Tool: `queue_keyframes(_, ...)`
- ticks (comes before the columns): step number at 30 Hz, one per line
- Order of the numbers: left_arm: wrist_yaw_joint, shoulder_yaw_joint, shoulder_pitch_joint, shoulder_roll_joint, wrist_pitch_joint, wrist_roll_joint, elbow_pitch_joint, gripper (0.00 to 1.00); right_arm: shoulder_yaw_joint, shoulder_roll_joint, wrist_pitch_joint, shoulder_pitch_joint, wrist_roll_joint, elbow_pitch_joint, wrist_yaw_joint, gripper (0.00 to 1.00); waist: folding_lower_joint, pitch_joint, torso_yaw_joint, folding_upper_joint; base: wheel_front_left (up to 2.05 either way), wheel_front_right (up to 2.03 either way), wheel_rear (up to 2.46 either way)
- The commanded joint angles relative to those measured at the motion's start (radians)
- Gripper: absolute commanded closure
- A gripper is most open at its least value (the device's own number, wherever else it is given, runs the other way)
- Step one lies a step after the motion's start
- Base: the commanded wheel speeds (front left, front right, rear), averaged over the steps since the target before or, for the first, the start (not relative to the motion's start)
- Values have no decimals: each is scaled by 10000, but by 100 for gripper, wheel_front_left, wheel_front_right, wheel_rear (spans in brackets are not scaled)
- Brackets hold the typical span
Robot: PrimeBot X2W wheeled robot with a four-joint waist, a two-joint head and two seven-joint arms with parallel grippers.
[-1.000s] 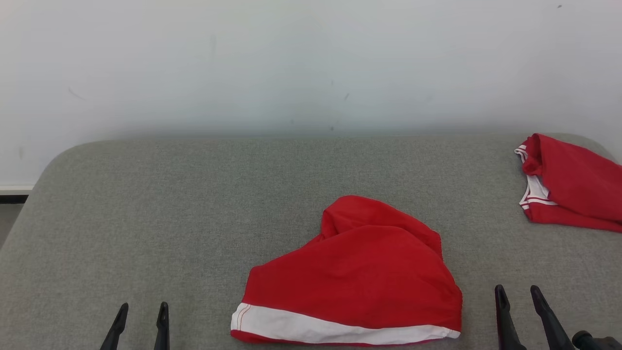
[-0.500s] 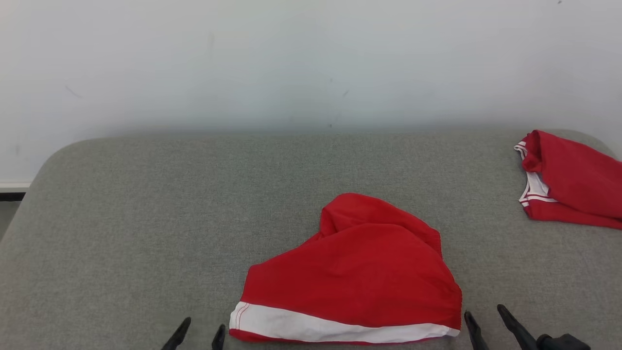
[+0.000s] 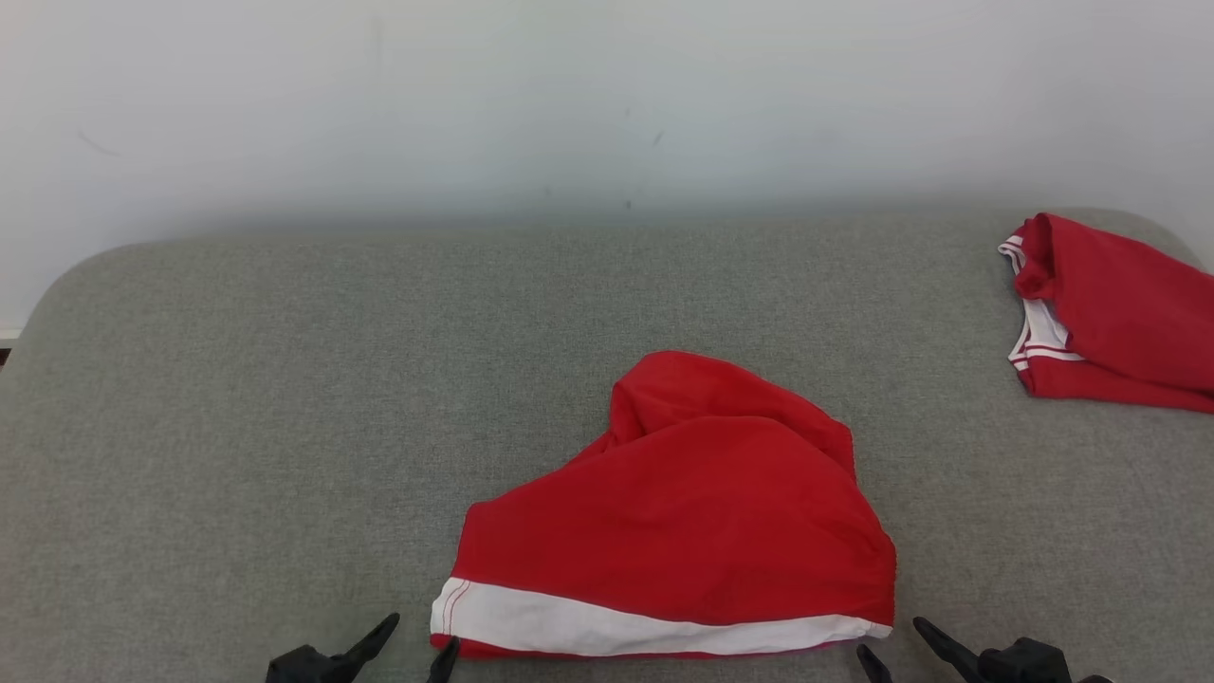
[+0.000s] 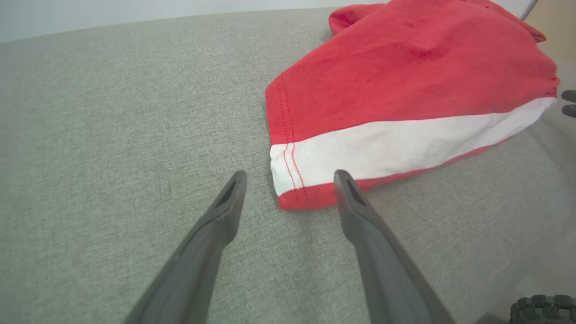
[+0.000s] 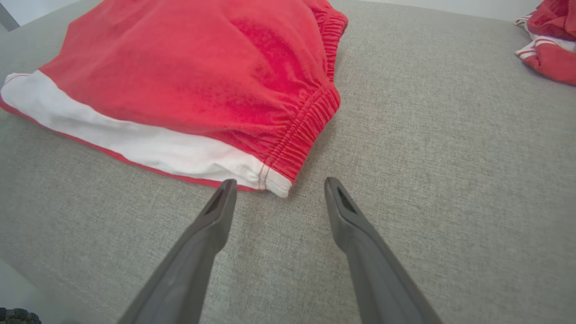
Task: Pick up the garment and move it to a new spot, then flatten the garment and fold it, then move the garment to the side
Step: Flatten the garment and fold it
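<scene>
At 6 o'clock on the grey pad [image 3: 285, 379] | red garment [image 3: 683, 512] lies crumpled, white band [image 3: 645, 631] nearest | left gripper [image 3: 423, 632] at 7, right gripper [image 3: 890, 636] at 5, both spread wide, empty, bracketing its near corners, likely for a two-handed lift.

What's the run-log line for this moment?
stage: pre-grasp | garment: crumpled, unfolded, on grey surface | left gripper: open, at its white-banded hem corner | right gripper: open, at its waistband corner | held: nothing

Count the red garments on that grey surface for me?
2. One red cloth garment with a white band lies front and centre; another red-and-white garment sits at the far right, partly cut off by the frame.
</scene>
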Motion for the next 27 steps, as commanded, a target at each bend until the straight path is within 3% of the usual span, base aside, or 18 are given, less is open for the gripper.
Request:
queue_keyframes(1,24,-216,-327,65,-86,-212,127,0,269,-107,-88,-269,153,215,-23,0,-1,139,-70,-1,0,0,0)
queue_keyframes(14,25,-1562,-1654,306,-109,-1475,871,0,1960,-203,-370,-1749,865,1157,-23,0,-1,444,-166,-1,0,0,0)
queue_keyframes(27,25,-2539,-2225,36,-112,-2997,1698,0,2551,-114,-393,-2379,1230,1262,-23,0,-1,737,-222,-1,0,0,0)
